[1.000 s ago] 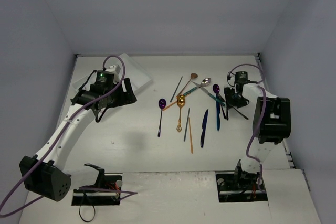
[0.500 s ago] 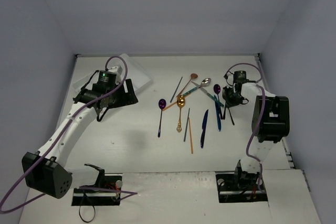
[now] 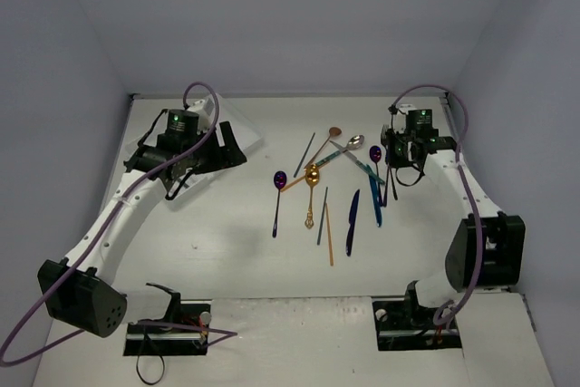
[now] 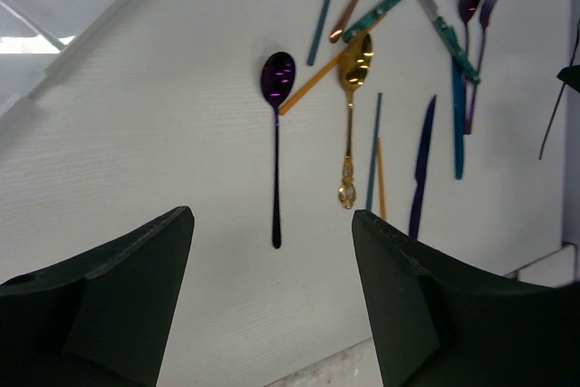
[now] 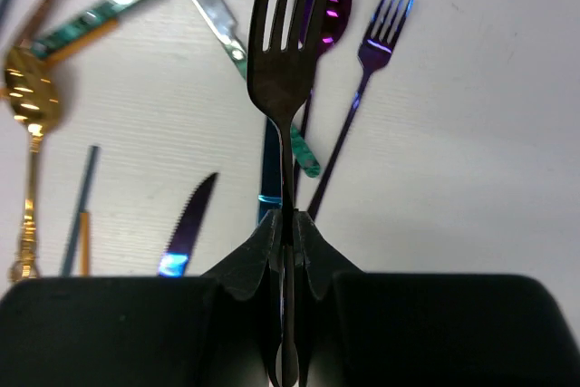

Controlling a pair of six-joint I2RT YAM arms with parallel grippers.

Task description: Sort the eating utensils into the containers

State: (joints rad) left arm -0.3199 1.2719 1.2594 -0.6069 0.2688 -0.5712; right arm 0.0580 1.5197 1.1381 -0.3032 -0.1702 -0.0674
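Table [image 3: 227, 256], white and walled on three sides, carries everything. At its far left corner lies the translucent white tray [image 3: 243, 130], whose ridged edge also shows in the upper left of the left wrist view; what its compartments hold cannot be told.

The left gripper [image 4: 272, 219] hangs near the tray with its fingers spread wide and nothing between them. The right gripper [image 5: 288, 224], at the far right of the table, is clenched on the handle of a dark fork [image 5: 283, 88], whose tines point away from the wrist.

The other utensils lie loose on the table between the arms, well apart from the tray. A blue knife [image 3: 352, 220] lies toward the near side, with a gold chopstick [image 3: 329, 237] and a grey-blue chopstick [image 3: 322, 215] just beside it. A purple spoon [image 3: 276, 201] lies on the left of the group, next to an ornate gold spoon [image 3: 311, 189]. Farther back are a copper spoon [image 3: 334, 131] and a silver spoon [image 3: 355, 141]. A purple fork [image 5: 356, 101] lies on the table behind the held fork.
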